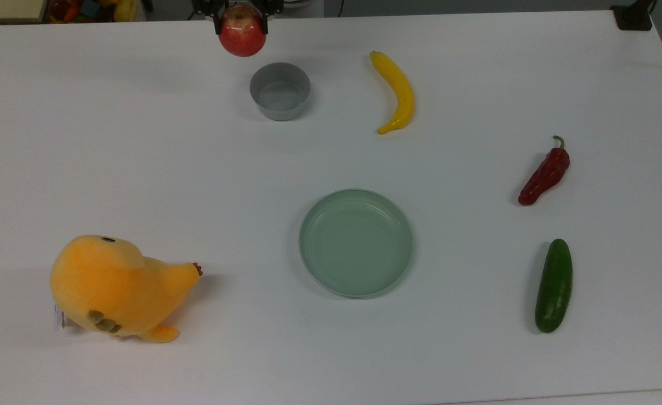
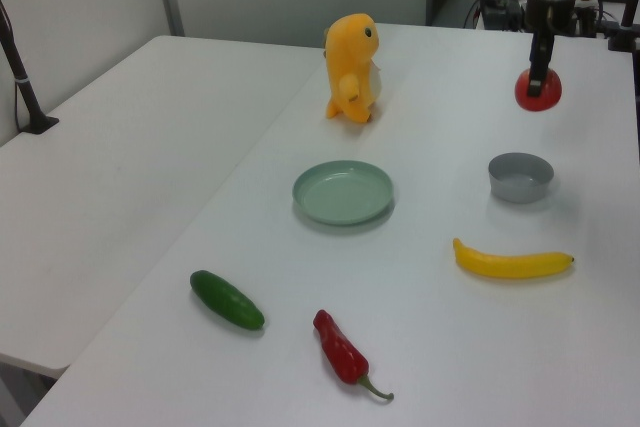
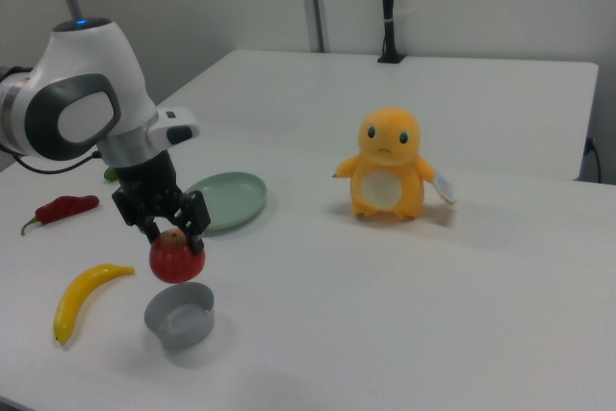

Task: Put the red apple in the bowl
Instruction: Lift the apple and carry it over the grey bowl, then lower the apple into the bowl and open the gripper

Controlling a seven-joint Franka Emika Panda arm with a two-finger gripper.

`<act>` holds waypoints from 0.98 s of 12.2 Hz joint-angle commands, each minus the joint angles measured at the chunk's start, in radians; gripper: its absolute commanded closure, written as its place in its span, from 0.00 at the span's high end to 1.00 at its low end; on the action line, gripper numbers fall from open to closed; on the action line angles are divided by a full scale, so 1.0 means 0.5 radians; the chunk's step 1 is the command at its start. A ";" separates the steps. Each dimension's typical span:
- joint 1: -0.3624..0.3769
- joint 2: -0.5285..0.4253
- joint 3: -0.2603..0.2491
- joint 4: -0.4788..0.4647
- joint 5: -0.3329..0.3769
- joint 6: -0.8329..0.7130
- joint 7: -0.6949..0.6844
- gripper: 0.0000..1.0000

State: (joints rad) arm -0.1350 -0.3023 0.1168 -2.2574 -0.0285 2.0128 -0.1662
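The red apple (image 1: pixel 242 37) hangs in the air, held from above by my gripper (image 1: pixel 241 14), whose fingers are shut on it. In the right view the apple (image 3: pixel 176 258) floats just above the small grey bowl (image 3: pixel 179 314), and the gripper (image 3: pixel 166 228) clasps its top. The bowl (image 1: pixel 279 90) stands empty on the white table, slightly right of and below the apple in the top view. In the left view the apple (image 2: pixel 538 90) hovers above the bowl (image 2: pixel 520 176), with the gripper (image 2: pixel 539 75) over it.
A yellow banana (image 1: pixel 397 91) lies right of the bowl in the top view. A pale-green plate (image 1: pixel 356 242) sits mid-table. A dark-red chili (image 1: pixel 545 174) and a cucumber (image 1: pixel 554 285) lie at the top view's right. An orange plush toy (image 1: pixel 114 287) stands at its lower left.
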 commanded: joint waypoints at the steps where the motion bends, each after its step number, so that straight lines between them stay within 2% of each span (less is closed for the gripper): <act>1: 0.104 -0.037 -0.007 -0.157 0.011 0.091 0.068 0.32; 5: 0.202 0.104 -0.007 -0.234 0.011 0.312 0.249 0.32; 8: 0.203 0.270 -0.007 -0.234 0.008 0.438 0.259 0.32; 12: 0.203 0.350 -0.007 -0.231 0.005 0.463 0.259 0.34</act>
State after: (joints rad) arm -0.0440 -0.1349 0.1189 -2.3691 -0.0280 2.2243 -0.0553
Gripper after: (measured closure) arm 0.225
